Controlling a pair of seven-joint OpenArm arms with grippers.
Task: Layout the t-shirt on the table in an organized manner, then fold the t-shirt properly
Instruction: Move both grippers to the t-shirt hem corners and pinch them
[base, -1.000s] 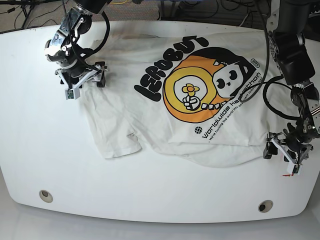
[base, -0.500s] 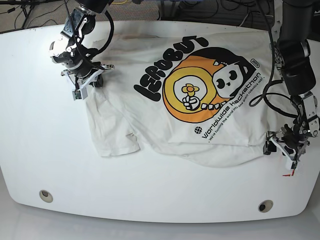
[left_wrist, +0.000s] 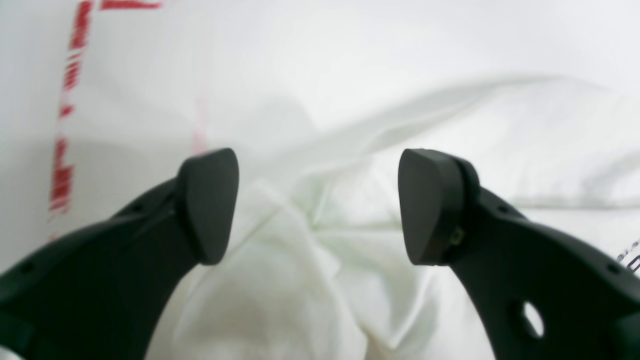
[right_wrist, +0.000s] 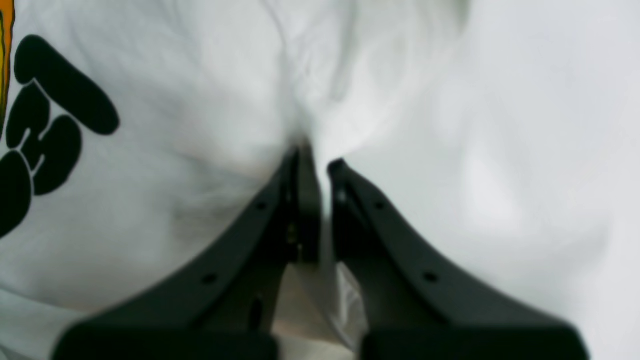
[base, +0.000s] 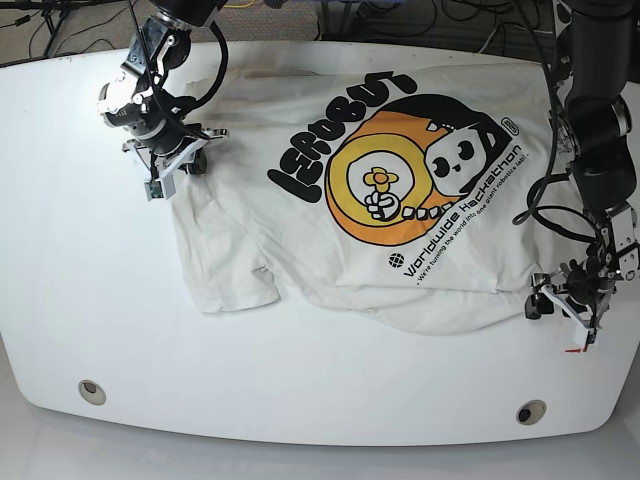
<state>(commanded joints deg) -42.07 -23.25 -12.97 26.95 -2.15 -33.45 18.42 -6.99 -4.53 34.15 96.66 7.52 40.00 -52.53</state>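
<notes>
The white t-shirt (base: 330, 240) lies print-up on the table (base: 80, 290), creased along its lower part, with black lettering and an orange graphic. My right gripper (base: 172, 170), at the left of the base view, is shut on the shirt's left edge; in its wrist view the right gripper (right_wrist: 315, 165) pinches a fold of the t-shirt (right_wrist: 200, 125). My left gripper (base: 560, 305) is low at the shirt's lower right corner. Its wrist view shows the left gripper (left_wrist: 320, 205) open, its fingertips (left_wrist: 210, 205) either side of bunched t-shirt (left_wrist: 320, 260) cloth.
Two small round holes (base: 92, 391) (base: 530, 412) sit near the table's front edge. Red tape marks (left_wrist: 65, 125) lie on the table near my left gripper, and a red tape mark (base: 575, 350) shows in the base view. Cables run behind the table.
My right gripper stayed at the shirt's left edge and shifted slightly inward. My left gripper moved a little lower toward the shirt's lower right corner.
</notes>
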